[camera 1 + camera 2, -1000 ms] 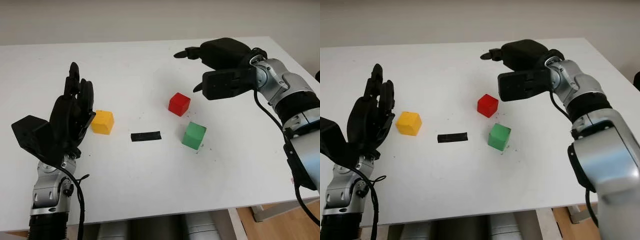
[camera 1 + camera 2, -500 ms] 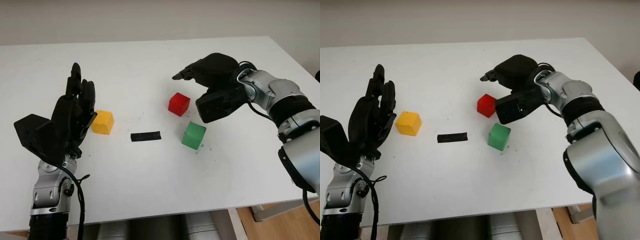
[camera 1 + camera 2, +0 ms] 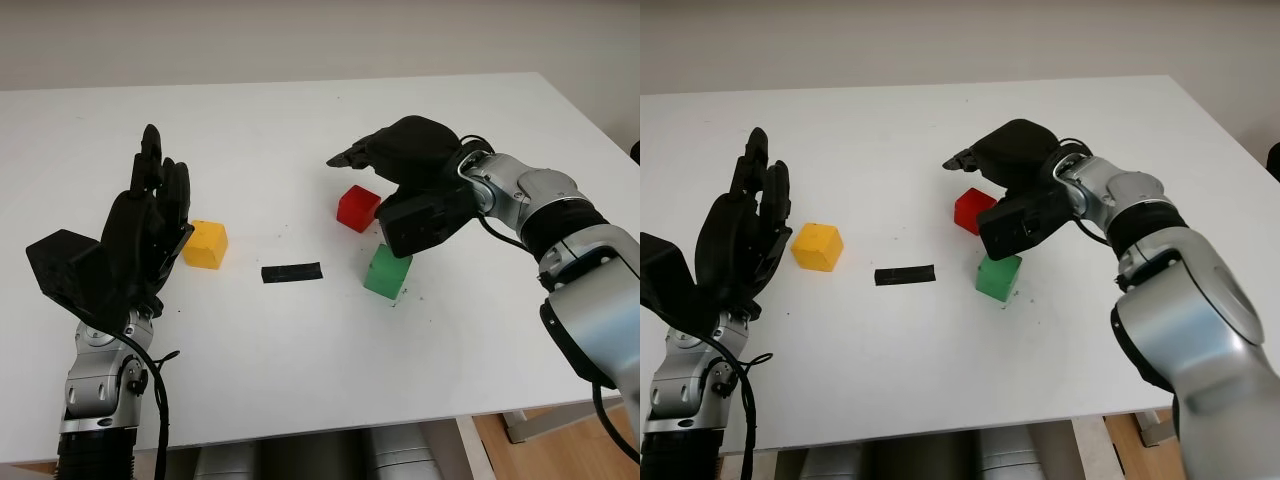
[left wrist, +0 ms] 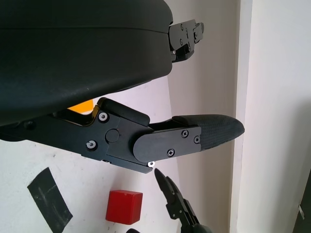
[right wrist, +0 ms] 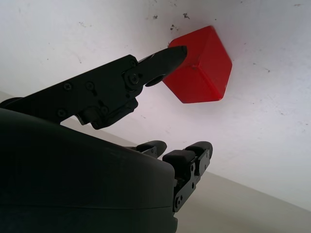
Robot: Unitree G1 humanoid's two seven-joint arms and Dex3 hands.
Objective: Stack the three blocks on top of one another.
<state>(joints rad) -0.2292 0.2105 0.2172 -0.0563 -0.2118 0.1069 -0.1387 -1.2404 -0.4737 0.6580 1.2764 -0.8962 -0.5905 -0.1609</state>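
On the white counter point(image 3: 300, 400), the three blocks sit apart from one another, none yet stacked. The robot's right arm reaches in from the right side, and its right hand point(image 3: 405, 170) hangs over the middle of the counter with nothing in it, fingers uncurled, just above and behind the red block point(image 3: 358, 208). In the right wrist view one finger point(image 5: 160, 60) lies close beside the red block's upper corner, while the other two point past it toward the far edge; whether that finger touches the block cannot be told. The left hand point(image 3: 145, 235) is raised at the left side of the counter, open and holding nothing, just beside the yellow block point(image 3: 205, 244).

The green block point(image 3: 387, 271) stands just in front of the red one, partly under the right hand's palm, so both lie within that hand's reach, and the red block is the nearer to the fingers. It sits turned with one corner toward the robot, below the fingertips and slightly toward the robot's right, so the grasp likely calls for the hand to lower and close across two opposite faces. A short strip of black tape point(image 3: 291, 272) lies between the yellow and green blocks.
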